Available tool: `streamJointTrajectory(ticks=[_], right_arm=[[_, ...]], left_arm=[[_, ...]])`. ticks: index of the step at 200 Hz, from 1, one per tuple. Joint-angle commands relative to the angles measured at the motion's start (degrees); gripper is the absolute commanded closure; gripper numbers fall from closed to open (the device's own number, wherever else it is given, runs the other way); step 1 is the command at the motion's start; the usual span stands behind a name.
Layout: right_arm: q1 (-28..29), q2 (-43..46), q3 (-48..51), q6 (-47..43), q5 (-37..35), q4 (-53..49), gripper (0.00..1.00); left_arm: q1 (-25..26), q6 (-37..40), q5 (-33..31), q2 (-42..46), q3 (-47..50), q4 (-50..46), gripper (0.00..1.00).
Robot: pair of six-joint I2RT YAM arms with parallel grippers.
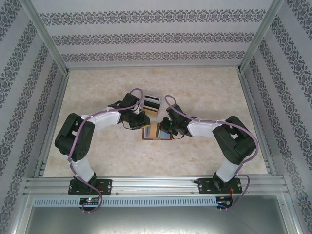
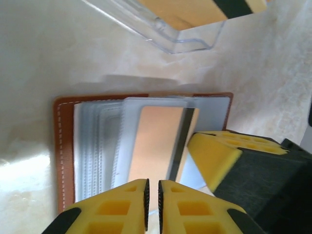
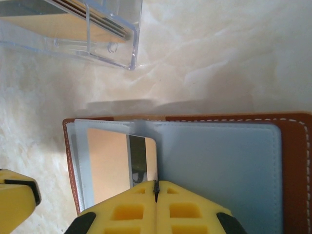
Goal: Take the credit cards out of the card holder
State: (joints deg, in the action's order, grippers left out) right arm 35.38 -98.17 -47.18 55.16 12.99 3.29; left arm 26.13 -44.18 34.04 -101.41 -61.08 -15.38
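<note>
While right gripper [image 3: 156, 195] fingers press together over the open holder, card [image 3: 109, 163] just left, left gripper [image 2: 152, 204] fingers show a slit; whether they pinch anything is unclear. Left wrist view adds stacked sleeves [image 2: 97, 146].

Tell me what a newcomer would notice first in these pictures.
The open brown card holder at the table's middle draws the eye, with a tan card showing through one of its clear sleeves. The yellow-fingered left gripper and right gripper crowd over it from either side. Just behind it sits a clear box with more cards inside.
</note>
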Motion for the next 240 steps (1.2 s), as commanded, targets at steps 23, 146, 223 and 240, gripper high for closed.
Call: streamJointTrajectory(ticks=[23,146,223,240], right_arm=[[-0.3,-0.6,-0.5,-2.1,0.4,0.2,1.0],[-1.5,-2.4,1.8,2.7,6.3,6.1,0.73],[-2.0,-3.1,2.2,2.2,7.9,8.7,0.8],[-2.1,-2.9,2.4,1.9,7.8,8.7,0.84]], left_arm=[[0.4,3.2,3.3,-4.2,-3.5,-2.5,0.85],[1.0,3.3,-2.1,-8.8,-1.6,-5.2,0.88],[1.0,3.0,-3.2,-9.5,-1.2,-5.8,0.89],[1.0,3.0,-3.3,-9.4,-1.2,-5.9,0.88]])
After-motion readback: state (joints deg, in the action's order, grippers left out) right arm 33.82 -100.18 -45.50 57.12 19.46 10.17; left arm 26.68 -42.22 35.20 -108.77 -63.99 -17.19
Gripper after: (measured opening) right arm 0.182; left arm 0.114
